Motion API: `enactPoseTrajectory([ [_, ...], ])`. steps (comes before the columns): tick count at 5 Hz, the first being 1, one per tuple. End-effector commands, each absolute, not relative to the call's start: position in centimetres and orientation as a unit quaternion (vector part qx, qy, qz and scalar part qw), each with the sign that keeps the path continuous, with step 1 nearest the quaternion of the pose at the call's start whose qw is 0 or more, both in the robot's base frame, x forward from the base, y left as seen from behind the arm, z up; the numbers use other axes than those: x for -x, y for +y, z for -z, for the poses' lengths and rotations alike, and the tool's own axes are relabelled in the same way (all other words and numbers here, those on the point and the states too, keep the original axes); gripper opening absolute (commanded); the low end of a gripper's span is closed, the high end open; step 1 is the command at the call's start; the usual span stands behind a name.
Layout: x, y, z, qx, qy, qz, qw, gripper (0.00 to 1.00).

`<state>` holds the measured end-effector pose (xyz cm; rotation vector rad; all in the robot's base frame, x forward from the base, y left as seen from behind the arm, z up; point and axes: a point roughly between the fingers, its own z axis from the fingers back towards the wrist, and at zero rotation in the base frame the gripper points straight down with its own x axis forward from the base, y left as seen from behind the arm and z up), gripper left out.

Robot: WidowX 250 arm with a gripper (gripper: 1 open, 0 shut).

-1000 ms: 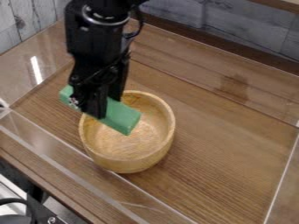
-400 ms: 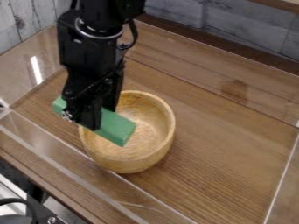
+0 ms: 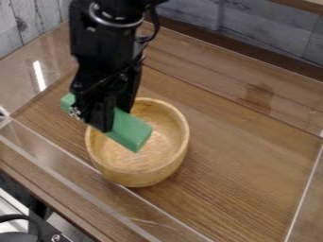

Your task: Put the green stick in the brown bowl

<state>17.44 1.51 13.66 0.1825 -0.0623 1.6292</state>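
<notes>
The gripper, left of centre in the frame, is clenched on the green stick, carrying it tilted above the left rim of the brown bowl. Pickup looks done; lowering and letting go inside the bowl remain.

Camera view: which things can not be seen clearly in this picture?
- Hand: its far fingertip is covered by the green stick.
- Green stick: its middle is behind the hand, so the grip itself is hidden.
- Brown bowl: the near-left inside is covered by the stick.
- Arm: cut off by the top edge.
</notes>
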Motion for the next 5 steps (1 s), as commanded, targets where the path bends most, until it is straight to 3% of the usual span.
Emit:
enactPoseTrajectory([
  [1, -18.5, 1.0, -13.0, -0.074, -0.039, -0.732, 0.676, 0.00],
  [2, -18.7, 0.8, -11.3, -0.077, -0.040, -0.737, 0.670, 0.00],
  [5, -19.5, 1.2, -11.0, -0.079, -0.038, -0.728, 0.680, 0.00],
])
